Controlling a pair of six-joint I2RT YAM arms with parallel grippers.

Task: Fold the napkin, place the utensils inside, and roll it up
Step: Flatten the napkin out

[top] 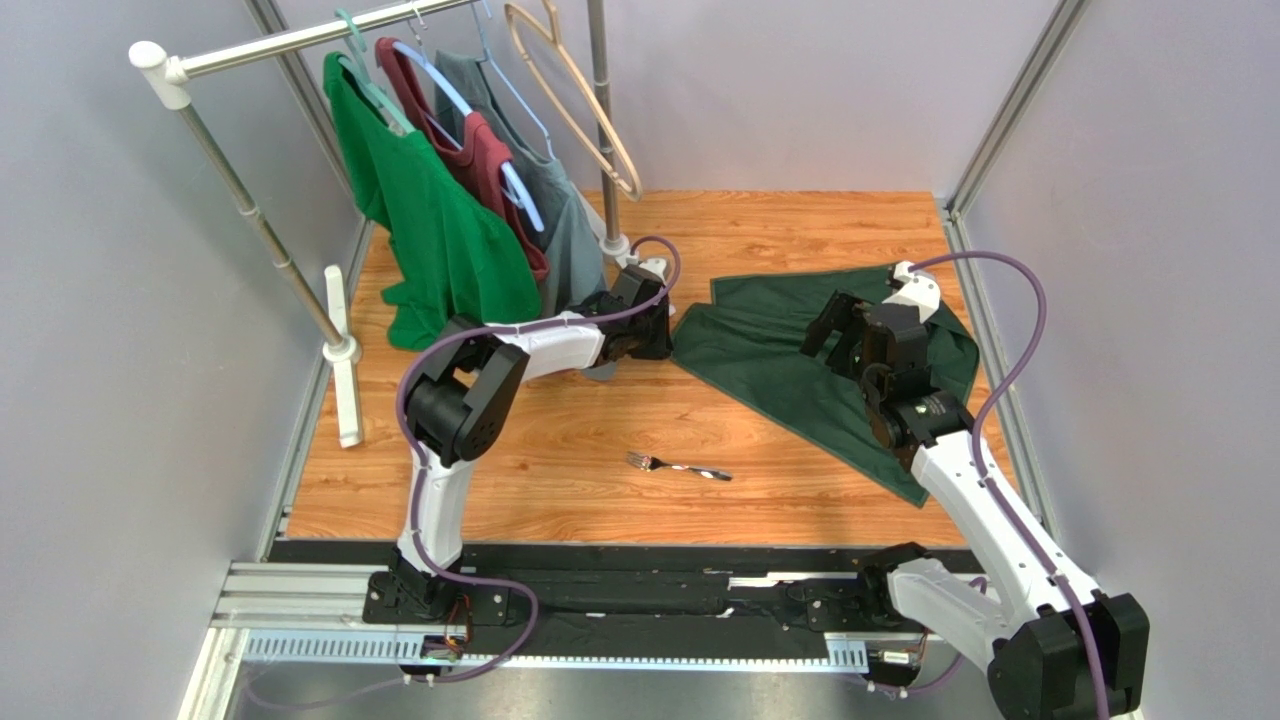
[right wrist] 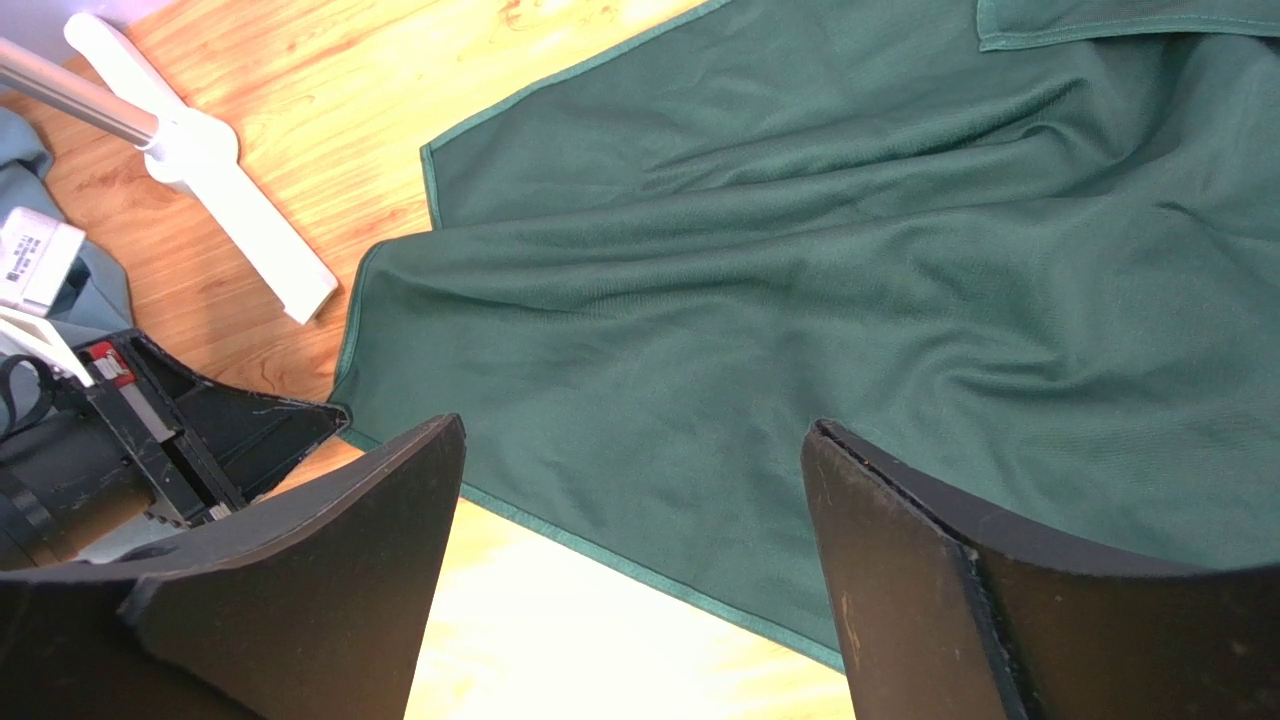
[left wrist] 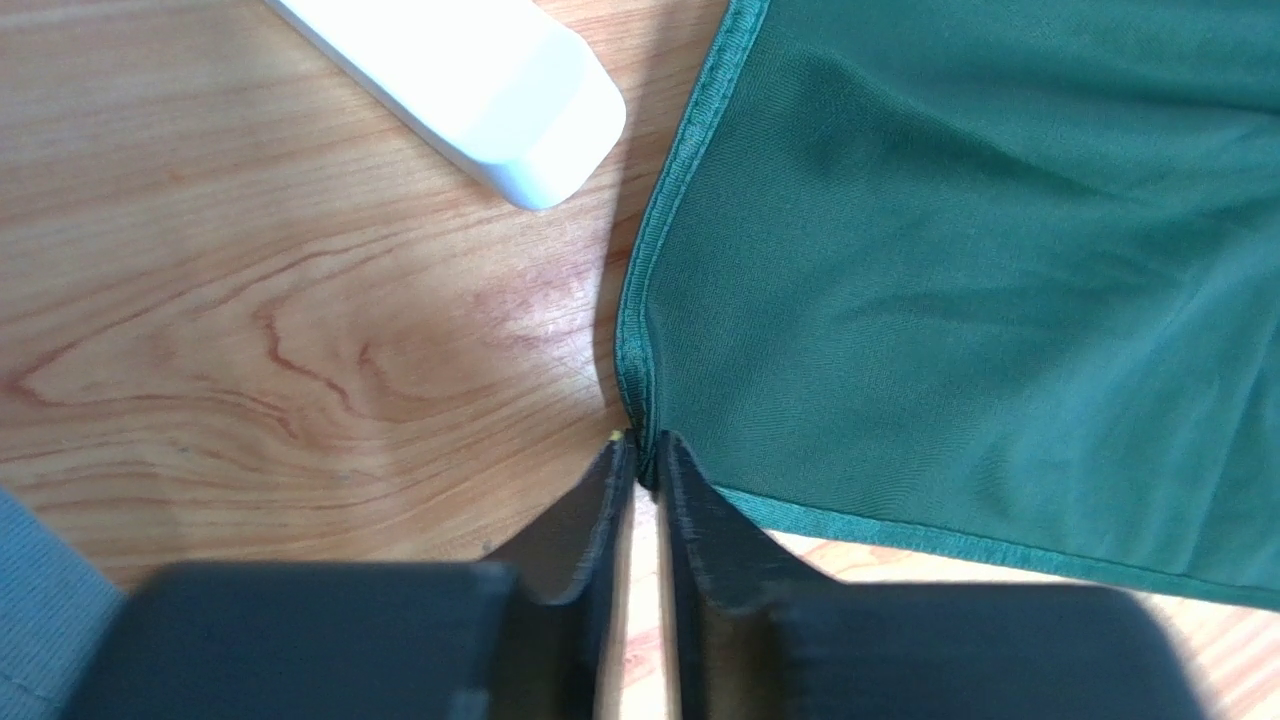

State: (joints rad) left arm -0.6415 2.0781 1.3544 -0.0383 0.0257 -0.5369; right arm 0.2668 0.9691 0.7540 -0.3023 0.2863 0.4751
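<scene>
- L gripper (left wrist: 643,455): fingers pressed together, pinching hemmed corner of napkin (left wrist: 962,255). Cloth spreads from the tips to the right, flat on wood table (left wrist: 301,330).
- White rack foot (left wrist: 466,83): beyond the tips, to the left, apart from cloth.
- R gripper (right wrist: 631,435): fingers spread wide, holding nothing, above napkin. Rumpled cloth lies beneath & beyond both tips.
- Fork (top: 679,468): on bare table, off the cloth, well apart from both grippers, nearer arm bases.
</scene>
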